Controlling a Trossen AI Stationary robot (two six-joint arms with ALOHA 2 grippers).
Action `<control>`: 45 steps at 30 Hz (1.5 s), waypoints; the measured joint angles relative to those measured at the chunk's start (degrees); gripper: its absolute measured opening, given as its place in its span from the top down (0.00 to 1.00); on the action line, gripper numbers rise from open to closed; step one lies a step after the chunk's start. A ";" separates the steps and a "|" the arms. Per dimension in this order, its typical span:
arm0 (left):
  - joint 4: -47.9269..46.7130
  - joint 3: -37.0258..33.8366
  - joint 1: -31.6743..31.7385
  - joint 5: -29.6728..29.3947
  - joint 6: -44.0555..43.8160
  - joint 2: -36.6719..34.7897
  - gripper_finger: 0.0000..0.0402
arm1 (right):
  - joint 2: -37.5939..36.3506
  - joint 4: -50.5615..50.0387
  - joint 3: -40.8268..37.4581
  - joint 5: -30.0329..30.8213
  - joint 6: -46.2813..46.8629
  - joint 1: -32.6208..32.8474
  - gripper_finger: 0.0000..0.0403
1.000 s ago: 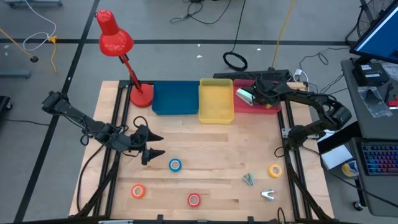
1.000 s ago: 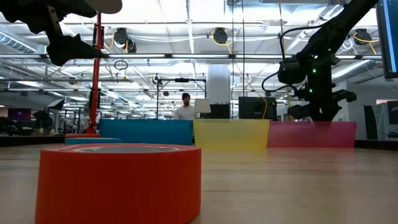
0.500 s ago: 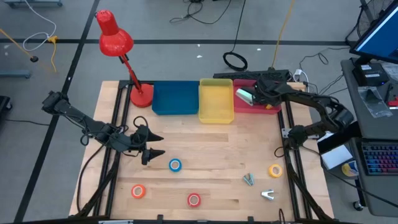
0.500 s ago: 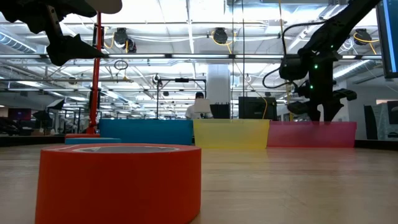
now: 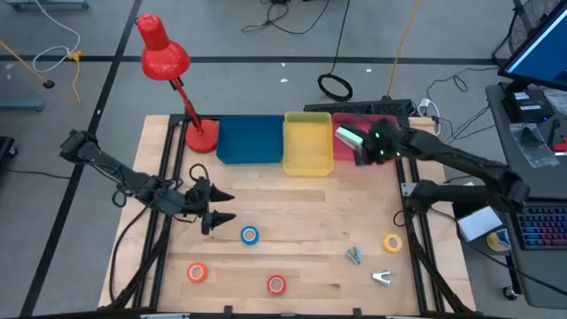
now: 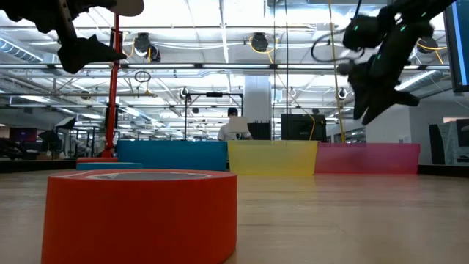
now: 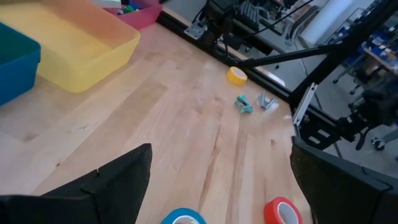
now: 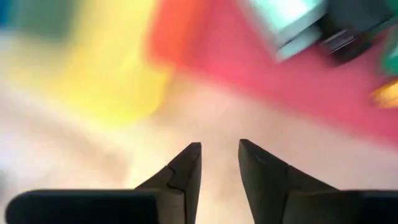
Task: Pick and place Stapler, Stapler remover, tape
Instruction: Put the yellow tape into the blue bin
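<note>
I see no words to read anywhere. My left gripper [image 5: 215, 210] hangs wide open and empty, with the blue tape [image 5: 249, 235] just beside it. My right gripper [image 5: 361, 158] has a small gap, holding nothing, just beside the pink bin [image 5: 387, 154] with the stapler [image 5: 347, 136].

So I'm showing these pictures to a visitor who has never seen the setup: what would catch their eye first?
Probably the red desk lamp at the table's far left corner, beside a row of blue, yellow and pink bins along the far edge. Next, the right pincer, empty and slightly parted, at the pink bin's near edge. Then the coloured tape rolls scattered on the near side, such as the blue tape roll by the open left pincer.
</note>
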 joint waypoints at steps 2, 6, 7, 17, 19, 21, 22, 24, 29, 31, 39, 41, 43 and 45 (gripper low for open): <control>0.84 0.00 0.00 0.00 0.05 0.00 0.06 | -3.17 -2.04 0.00 -3.56 2.98 4.01 0.78; 1.34 0.00 0.00 0.00 0.09 0.00 0.06 | -8.08 -5.99 0.00 -8.06 10.06 12.93 0.81; 1.34 0.00 0.00 0.00 0.08 0.00 0.06 | -9.03 -7.16 0.00 -8.71 12.24 15.20 0.82; 1.67 0.00 0.00 0.02 -3.80 0.00 0.06 | -12.07 -16.31 0.00 -10.27 37.11 37.88 0.92; 1.68 0.00 0.00 0.02 -3.80 0.00 0.06 | -11.94 -16.82 0.00 -10.29 42.75 41.76 0.94; 1.68 0.00 0.00 0.02 -3.76 0.00 0.06 | -11.87 -17.07 0.00 -10.24 48.23 45.43 0.97; 1.67 0.00 0.00 0.01 -3.74 0.00 0.06 | -11.79 -17.01 0.00 -10.22 50.82 47.21 0.98; 1.55 0.00 0.00 0.02 -3.72 0.00 0.06 | -11.29 -17.00 0.00 -10.22 56.36 50.56 0.99; 1.13 0.00 0.00 0.02 -3.69 0.00 0.06 | -9.31 -16.92 0.00 -10.29 62.30 58.77 0.99; 1.12 0.00 0.00 0.02 -3.58 0.00 0.06 | -8.30 -16.93 0.00 -10.76 62.13 61.94 0.99; 1.03 0.00 0.00 -0.03 -3.34 0.00 0.06 | -3.77 -17.33 0.00 -14.41 66.75 70.47 1.00; 1.02 0.00 0.00 -0.03 -3.34 0.00 0.06 | -2.43 -17.30 0.00 -13.84 66.95 71.84 1.00; 0.94 0.00 0.00 -0.03 -3.34 0.00 0.06 | -1.22 -17.29 0.00 -11.96 66.71 73.01 1.00; 0.72 0.00 0.00 -0.03 -3.34 0.00 0.06 | -0.18 -17.31 0.00 -10.23 66.70 73.80 0.98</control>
